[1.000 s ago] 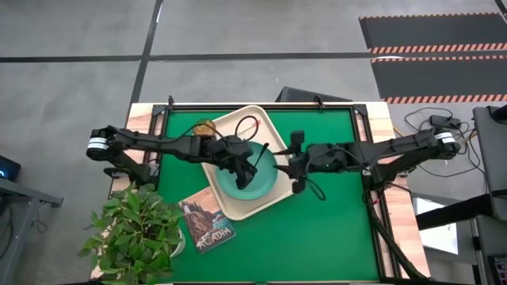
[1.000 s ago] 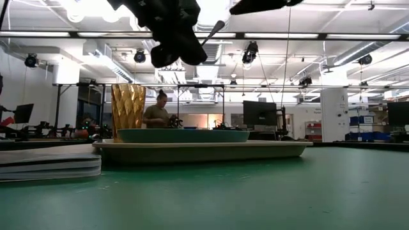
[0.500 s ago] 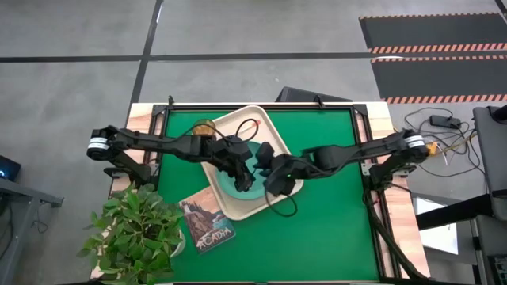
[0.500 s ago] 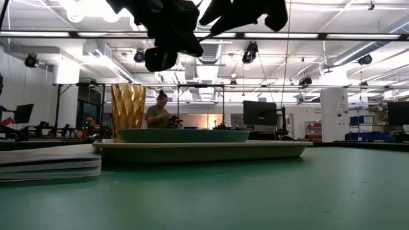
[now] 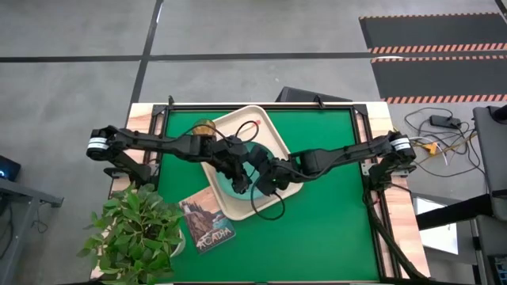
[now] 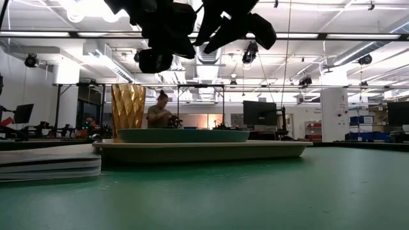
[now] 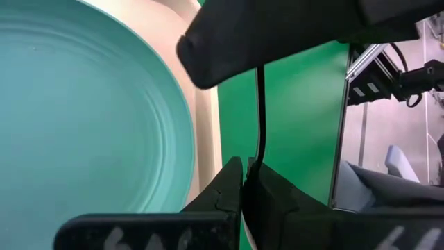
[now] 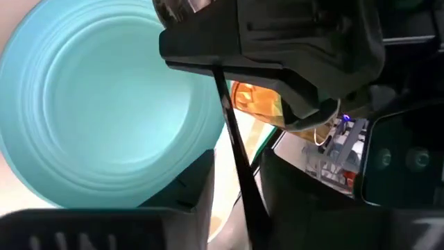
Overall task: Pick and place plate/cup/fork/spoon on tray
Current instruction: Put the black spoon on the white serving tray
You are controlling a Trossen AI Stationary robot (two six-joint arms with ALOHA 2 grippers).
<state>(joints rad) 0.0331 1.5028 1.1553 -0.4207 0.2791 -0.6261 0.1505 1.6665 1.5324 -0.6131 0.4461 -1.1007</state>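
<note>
Near the centre of the high view, both dark grippers meet above the round flat teal-green plate, which lies on the large cream-beige rectangular tray. The left gripper has its two fingers pressed together on the thin handle of the slim dark metal spoon; the handle rises from between them toward the top of the left wrist view, where the other arm's dark body crosses it. The right gripper has its fingers spread, and the spoon handle runs slantwise through the gap between them, with the plate filling the left of that view. Whether the right fingers touch the handle cannot be told. The small translucent amber-brown tumbler stands at the tray's upper left corner, and the small fork with a pink-red handle lies near the tray's upper edge. In the low view both grippers hang at the top of the frame, well above the plate and tray
</note>
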